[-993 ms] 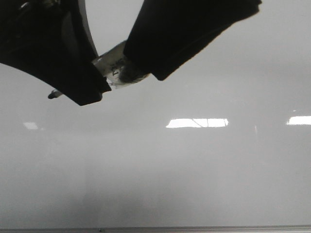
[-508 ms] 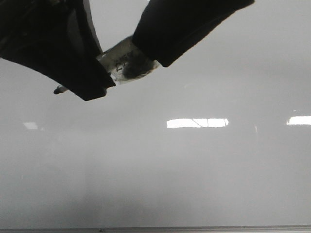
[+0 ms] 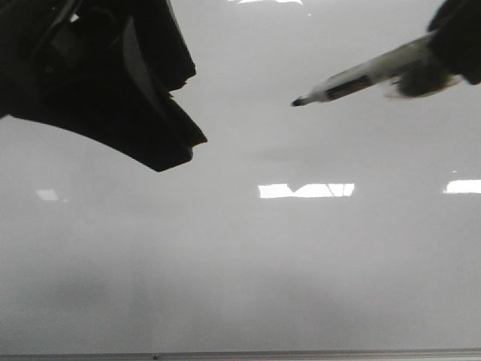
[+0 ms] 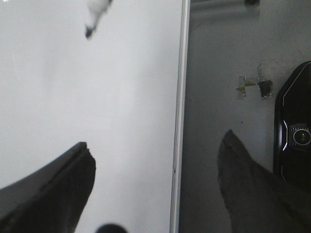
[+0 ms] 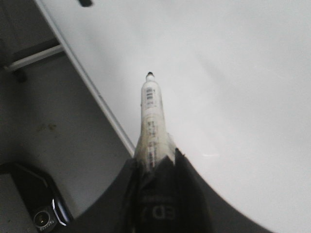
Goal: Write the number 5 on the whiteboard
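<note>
Right gripper clenched on marker at 2 o'clock above the whiteboard, tip off the surface. Left gripper fingers spread, holding nothing. No digit visible

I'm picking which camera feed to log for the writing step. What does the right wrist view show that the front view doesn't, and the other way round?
Only the right wrist view shows the barcode on the marker's barrel, the whiteboard's frame edge and the dark floor beyond. Only the front view shows the left end effector and the rectangular glare patches. Both show the marker with its dark tip uncapped, and the whiteboard with no 5 visible on it yet.
</note>
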{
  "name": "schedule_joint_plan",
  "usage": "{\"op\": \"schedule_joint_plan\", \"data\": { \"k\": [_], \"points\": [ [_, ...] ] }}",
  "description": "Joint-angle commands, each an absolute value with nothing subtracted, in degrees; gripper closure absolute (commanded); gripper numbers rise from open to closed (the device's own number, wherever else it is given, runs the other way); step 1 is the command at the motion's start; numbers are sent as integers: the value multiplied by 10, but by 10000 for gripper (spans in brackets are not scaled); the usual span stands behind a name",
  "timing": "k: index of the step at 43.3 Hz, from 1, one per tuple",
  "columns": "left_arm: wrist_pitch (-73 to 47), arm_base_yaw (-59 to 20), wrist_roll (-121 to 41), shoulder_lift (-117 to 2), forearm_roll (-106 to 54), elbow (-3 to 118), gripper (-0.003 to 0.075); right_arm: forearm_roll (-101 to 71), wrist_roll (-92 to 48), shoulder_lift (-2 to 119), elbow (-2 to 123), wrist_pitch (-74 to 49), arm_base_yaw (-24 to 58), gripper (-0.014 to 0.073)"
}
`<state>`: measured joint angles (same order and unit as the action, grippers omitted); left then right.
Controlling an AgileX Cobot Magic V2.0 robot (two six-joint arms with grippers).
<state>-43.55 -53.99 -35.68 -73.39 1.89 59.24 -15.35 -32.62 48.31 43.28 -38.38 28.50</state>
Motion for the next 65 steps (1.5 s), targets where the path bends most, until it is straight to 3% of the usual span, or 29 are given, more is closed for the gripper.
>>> {"op": "schedule_joint_plan", "data": {
  "k": [1, 6, 16, 24, 36, 47, 65],
  "points": [
    [-405, -544, -349, -716, 13, 611, 220, -160, -308, 435, 425, -333, 235, 655],
    [-405, -544, -349, -716, 11, 611, 356, -162, -294, 407, 402, -298, 201, 655],
    [-405, -544, -349, -716, 10, 611, 743, -162, -294, 406, 398, -290, 198, 655],
    [-405, -544, -349, -716, 10, 611, 741, -171, -285, 431, 400, -242, 198, 654],
    [-405, -544, -349, -716, 10, 611, 741, -191, -285, 588, 485, -139, 198, 654],
    [-405, -544, -349, -716, 10, 611, 741, -192, -285, 706, 583, -131, 198, 654],
    [-405, -544, -349, -716, 10, 611, 741, -197, -285, 755, 588, -139, 206, 654]
  ]
}}
